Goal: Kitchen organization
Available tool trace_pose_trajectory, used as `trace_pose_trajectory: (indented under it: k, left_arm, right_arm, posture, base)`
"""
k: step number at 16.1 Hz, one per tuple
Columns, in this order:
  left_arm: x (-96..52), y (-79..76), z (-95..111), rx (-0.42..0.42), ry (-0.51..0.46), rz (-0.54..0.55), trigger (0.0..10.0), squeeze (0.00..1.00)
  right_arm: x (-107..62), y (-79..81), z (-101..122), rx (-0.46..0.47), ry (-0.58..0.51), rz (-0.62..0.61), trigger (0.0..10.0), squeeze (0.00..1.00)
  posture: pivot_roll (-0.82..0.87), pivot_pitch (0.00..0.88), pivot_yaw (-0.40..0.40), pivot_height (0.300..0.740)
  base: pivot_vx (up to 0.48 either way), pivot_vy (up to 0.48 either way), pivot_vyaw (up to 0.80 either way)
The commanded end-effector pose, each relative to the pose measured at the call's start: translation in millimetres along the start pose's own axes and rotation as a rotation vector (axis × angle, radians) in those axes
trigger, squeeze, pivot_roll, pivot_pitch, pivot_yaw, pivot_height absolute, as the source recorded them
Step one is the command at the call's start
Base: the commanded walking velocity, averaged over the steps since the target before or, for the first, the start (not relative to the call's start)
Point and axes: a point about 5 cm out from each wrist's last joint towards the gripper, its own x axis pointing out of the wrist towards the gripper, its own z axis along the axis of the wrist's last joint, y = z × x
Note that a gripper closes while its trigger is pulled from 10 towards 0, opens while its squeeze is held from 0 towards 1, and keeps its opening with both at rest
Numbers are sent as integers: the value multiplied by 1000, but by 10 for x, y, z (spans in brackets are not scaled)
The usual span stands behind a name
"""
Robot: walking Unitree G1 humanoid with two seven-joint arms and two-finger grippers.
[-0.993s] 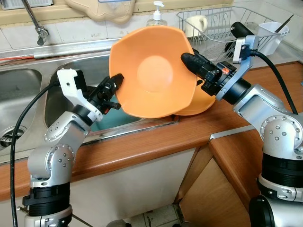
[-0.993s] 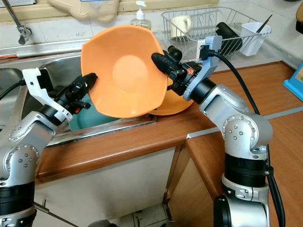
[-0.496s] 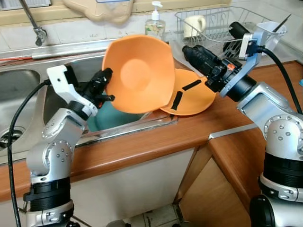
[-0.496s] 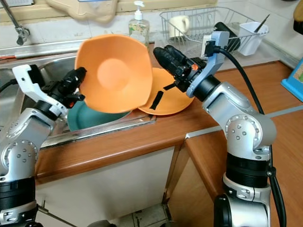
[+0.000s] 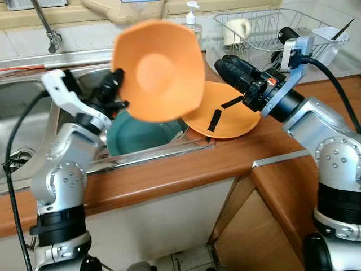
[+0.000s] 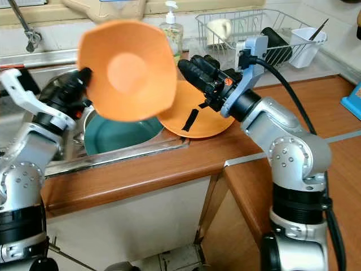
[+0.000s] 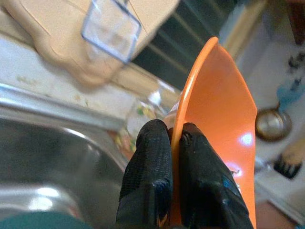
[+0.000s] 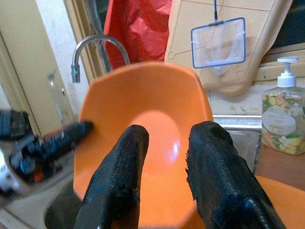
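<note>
Orange bowl (image 5: 158,70), held upright on edge, its rim pinched by the left gripper (image 5: 115,90) above the teal dish (image 5: 141,134) in the sink. Right gripper (image 5: 234,66), fingers parted and empty, faces the bowl's hollow, just beside the orange plate (image 5: 223,116).

The raised orange bowl (image 5: 158,70) is motion-blurred and hides part of the teal dish (image 5: 141,135).

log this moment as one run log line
left pincer: shut on orange bowl, held above sink | right pincer: open, over orange plate | green dish: in sink
</note>
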Motion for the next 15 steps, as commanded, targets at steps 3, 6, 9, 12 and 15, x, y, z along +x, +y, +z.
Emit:
trace_pose_trajectory:
  k: [3,6,9,12,15]
  left_arm:
    - [100,140,335,85,-155,102,0,0]
    - [102,376,350,229,-95,232,0,0]
    - [95,607,227,346,19,346,0,0]
    - [145,715,23,400,133,360,0,0]
    - [183,789,-186,413,235,377,0,0]
  right_arm:
    - [-10,139,-61,-147,98,56,10000,0]
    - [-28,218,-189,-237,186,76,10000,0]
    - [-44,313,-293,-270,239,104,10000,0]
    - [-63,340,-412,-320,301,116,10000,0]
    - [-70,350,-503,-370,352,117,10000,0]
  posture:
    - [-86,0,15,740]
    - [-87,0,18,740]
    - [-92,0,19,740]
    - [-97,0,22,740]
    - [-104,0,28,740]
  base:
    - [0,0,0]
    - [0,0,0]
    - [0,0,0]
    - [0,0,0]
    - [0,0,0]
